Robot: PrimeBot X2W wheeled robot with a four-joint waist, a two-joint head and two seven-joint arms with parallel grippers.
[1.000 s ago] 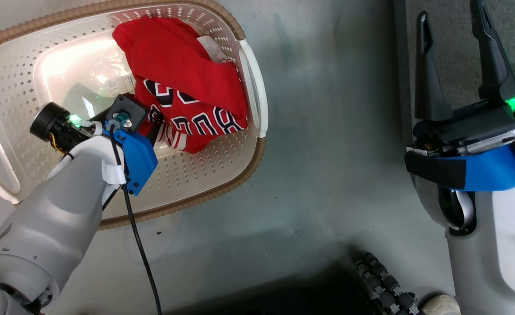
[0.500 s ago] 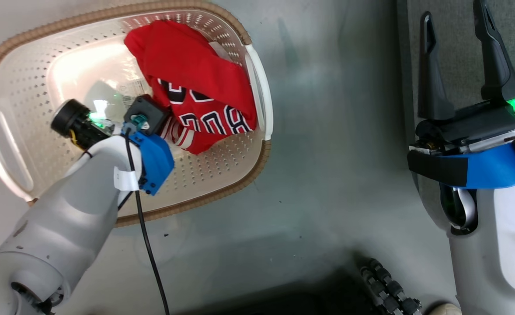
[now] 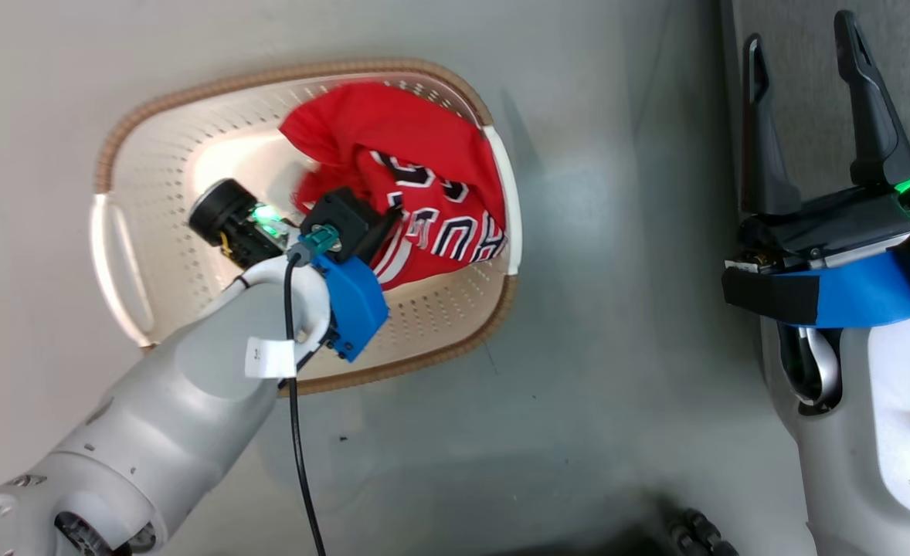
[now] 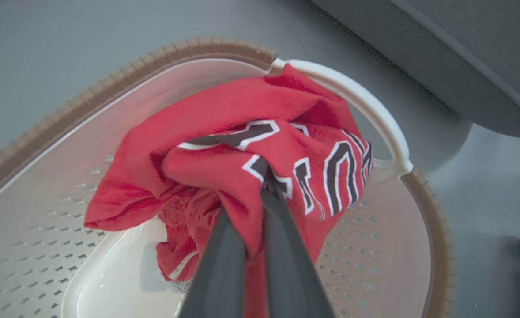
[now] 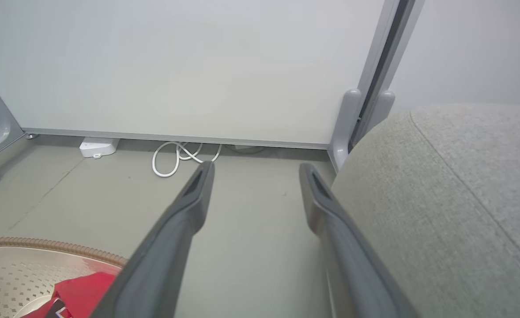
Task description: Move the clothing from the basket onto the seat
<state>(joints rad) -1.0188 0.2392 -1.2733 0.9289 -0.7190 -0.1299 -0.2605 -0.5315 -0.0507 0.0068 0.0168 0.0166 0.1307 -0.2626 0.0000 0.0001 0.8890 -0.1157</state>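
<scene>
Clothing (image 4: 207,115) of crumpled red knit, its block letters black edged in white, lies in the cream perforated basket (image 4: 374,247) with its ribbed brown rim; my left gripper (image 4: 266,176) is clamped on a fold. My right gripper (image 5: 255,170) stands spread beside the rounded grey woven seat (image 5: 454,185).

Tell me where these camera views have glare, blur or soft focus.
Head view: glare washes out the floor of the cream perforated plastic basket. Left wrist view: the left gripper is soft near the lens, the red lettered jersey sharp. Right wrist view: flat even light; the right gripper blurs toward the bottom edge.
</scene>
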